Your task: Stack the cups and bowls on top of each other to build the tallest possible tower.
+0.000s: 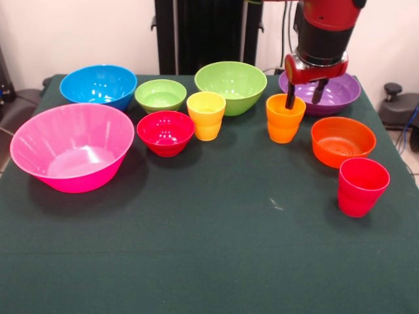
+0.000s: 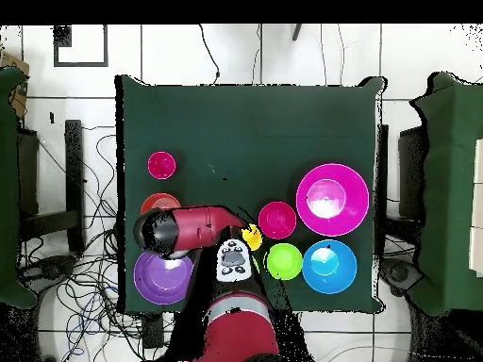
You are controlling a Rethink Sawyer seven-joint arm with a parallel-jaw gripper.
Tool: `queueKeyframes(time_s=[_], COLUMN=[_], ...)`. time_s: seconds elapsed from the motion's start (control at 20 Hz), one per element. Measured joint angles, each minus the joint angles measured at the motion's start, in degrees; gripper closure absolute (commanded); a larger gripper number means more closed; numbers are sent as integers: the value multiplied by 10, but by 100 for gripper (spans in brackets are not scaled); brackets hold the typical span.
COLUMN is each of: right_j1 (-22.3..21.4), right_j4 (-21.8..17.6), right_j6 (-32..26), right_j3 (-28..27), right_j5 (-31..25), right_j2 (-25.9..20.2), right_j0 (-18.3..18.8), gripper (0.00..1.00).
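Red-black gripper [image 1: 305,97] over small glossy orange plastic tumbler [image 1: 284,118] near table's far edge; fingers spread, one inside cup, other behind rim. Wide shallow purple plastic bowl [image 1: 337,95] just behind, bare, at far corner. No tower; remaining cups, bowls stand separate.

A robotics laboratory: a green-clothed counter [image 2: 255,123] on a white tiled floor [image 2: 85,123], loose cables [image 2: 90,189] trailing beyond its edges, the robot pedestal [image 1: 203,33] behind.
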State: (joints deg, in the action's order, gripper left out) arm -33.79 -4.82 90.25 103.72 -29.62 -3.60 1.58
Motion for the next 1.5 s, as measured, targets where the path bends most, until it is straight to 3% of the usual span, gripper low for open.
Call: queueKeyframes(time_s=[0.65,1.5], right_j1=[7,76], right_j4=[8,8], right_j6=[7,9], right_j3=[0,0], right_j5=[2,60], right_j2=[1,5], right_j0=[-11,-22], gripper=[0,0])
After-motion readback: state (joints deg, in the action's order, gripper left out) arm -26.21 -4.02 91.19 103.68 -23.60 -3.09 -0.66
